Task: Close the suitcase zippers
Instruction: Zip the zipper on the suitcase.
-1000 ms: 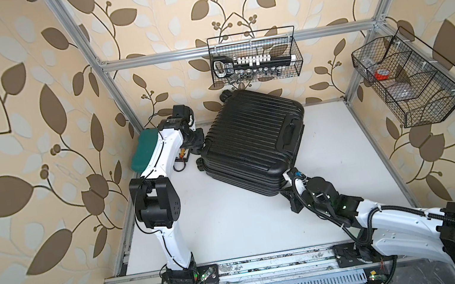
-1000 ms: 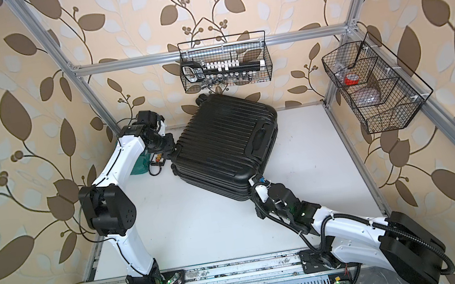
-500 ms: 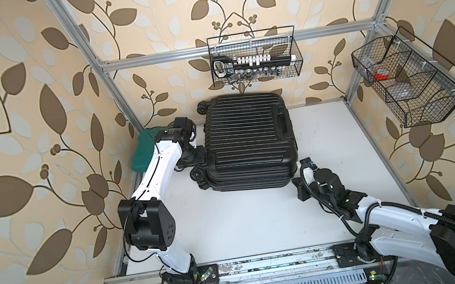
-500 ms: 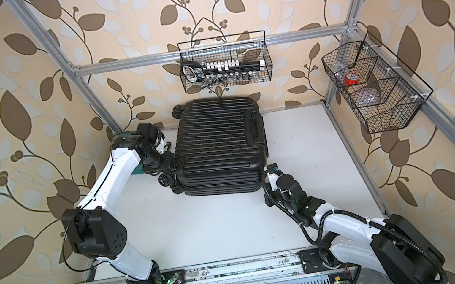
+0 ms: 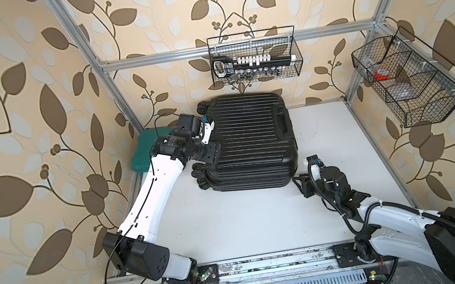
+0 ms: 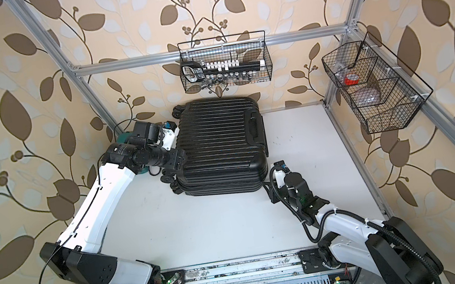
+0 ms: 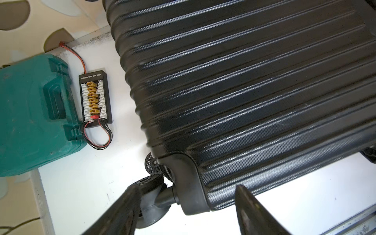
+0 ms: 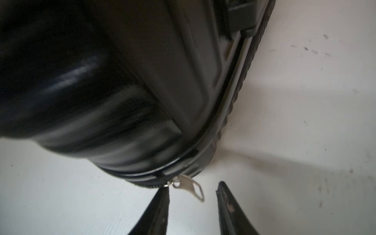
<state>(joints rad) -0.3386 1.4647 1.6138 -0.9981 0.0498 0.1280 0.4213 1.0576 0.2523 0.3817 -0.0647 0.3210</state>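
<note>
The black ribbed suitcase [image 5: 247,139] [image 6: 220,144] lies flat and shut on the white table, wheels toward the left. Its zippers' track [image 8: 237,95] follows the rim round the near right corner. A silver pull [image 8: 192,187] hangs loose there, in the gap of my open right gripper [image 8: 193,185] [image 5: 299,180]; neither finger clamps it. My left gripper [image 7: 186,186] [image 5: 206,132] hangs open above the wheel end and holds nothing. In the left wrist view the near left corner and a caster wheel [image 7: 151,165] show between its fingers.
A teal tool case [image 5: 143,150] [image 7: 30,112] sits at the back left. A black charging plate [image 7: 95,97] with wires lies between it and the suitcase. Wire baskets hang on the back wall [image 5: 254,57] and the right wall [image 5: 410,81]. An aluminium rail [image 5: 241,267] runs along the front.
The suitcase has swung from lying diagonally to square with the table. My right gripper followed its near corner to the right. Both grippers have opened.
</note>
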